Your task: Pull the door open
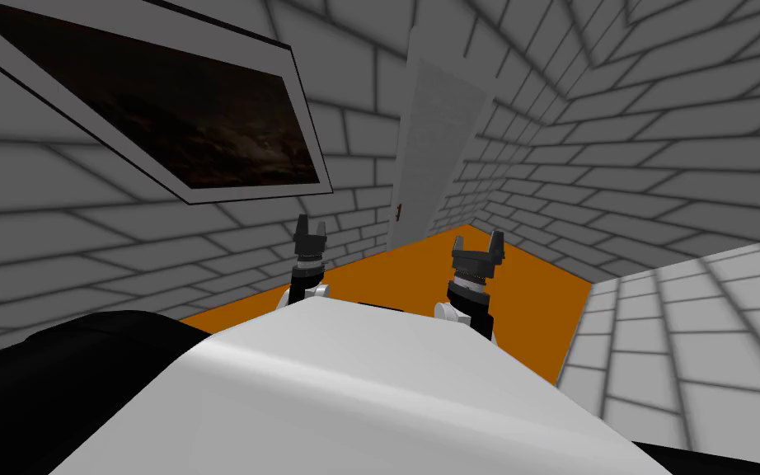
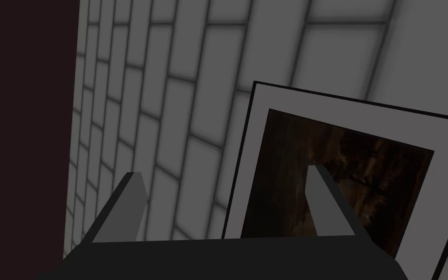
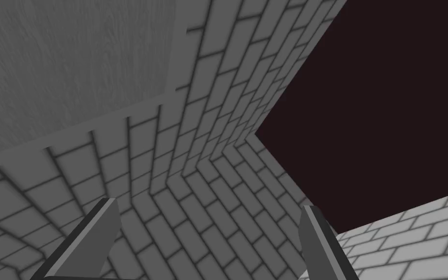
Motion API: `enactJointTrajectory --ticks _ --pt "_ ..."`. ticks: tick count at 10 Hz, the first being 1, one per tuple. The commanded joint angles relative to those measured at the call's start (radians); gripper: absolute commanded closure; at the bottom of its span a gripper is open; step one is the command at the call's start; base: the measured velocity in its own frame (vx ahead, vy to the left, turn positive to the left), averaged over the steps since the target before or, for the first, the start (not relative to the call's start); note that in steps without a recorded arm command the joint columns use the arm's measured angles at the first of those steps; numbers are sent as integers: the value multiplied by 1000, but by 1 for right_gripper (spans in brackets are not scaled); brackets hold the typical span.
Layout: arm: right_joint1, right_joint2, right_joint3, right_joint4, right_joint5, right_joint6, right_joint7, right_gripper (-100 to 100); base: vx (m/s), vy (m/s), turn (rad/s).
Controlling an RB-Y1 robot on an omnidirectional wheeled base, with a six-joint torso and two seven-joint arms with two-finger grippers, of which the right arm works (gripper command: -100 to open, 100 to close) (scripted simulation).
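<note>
Door point(image 1: 440, 148) ahead, left arm point(image 1: 307, 265), right arm point(image 1: 471, 289) upright, jaws apart

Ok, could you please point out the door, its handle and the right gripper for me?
door point(image 1: 443, 140), head view, middle of the pale grey panel.
handle point(image 1: 399, 213), head view, the small fitting low on the door's edge.
right gripper point(image 1: 477, 242), head view, midway between its open fingers.

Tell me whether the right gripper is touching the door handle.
Apart. The head view shows the right gripper, open, with orange floor stretching between it and the handle on the door.
</note>
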Motion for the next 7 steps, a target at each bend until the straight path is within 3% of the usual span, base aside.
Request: enactJointTrajectory --ticks 1,7 --pt "-6 -18 9 29 -20 -10 -28 -100 83 4 81" --pt "-29 -73 43 140 -95 -48 -133 -100 138 -41 139"
